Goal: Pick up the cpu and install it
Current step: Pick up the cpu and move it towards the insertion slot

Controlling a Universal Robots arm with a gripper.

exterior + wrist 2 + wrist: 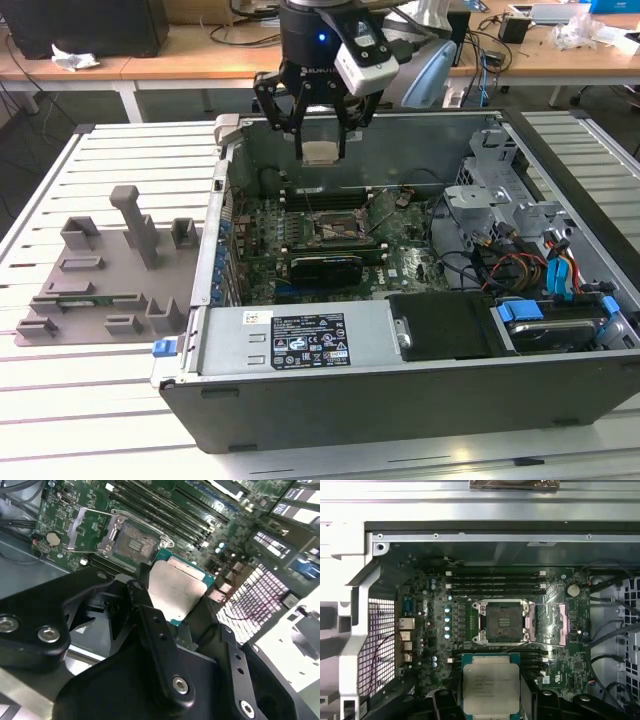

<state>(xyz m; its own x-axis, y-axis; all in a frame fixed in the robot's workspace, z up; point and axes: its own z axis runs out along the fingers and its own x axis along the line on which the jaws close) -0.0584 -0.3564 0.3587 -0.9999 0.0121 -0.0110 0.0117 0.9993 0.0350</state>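
Exterior view: gripper (322,148) hangs over the open computer case (400,395), near its far long edge, fingers clamped on the cpu (322,154).

Second wrist view: the cpu's silver lid faces the camera, and its green rim is pinched at two opposite edges.

First wrist view: motherboard socket (501,621) lies uncovered with its load plate (555,625) swung aside. The cpu is held apart from it, not seated.

Handling, judged: light, thin, rigid; lid slick; underside contacts and socket pins likely fragile. Best taken by opposite edges and kept level, as here.

Grey fixture blocks (110,270) sit outside the case, on the exterior view's left.
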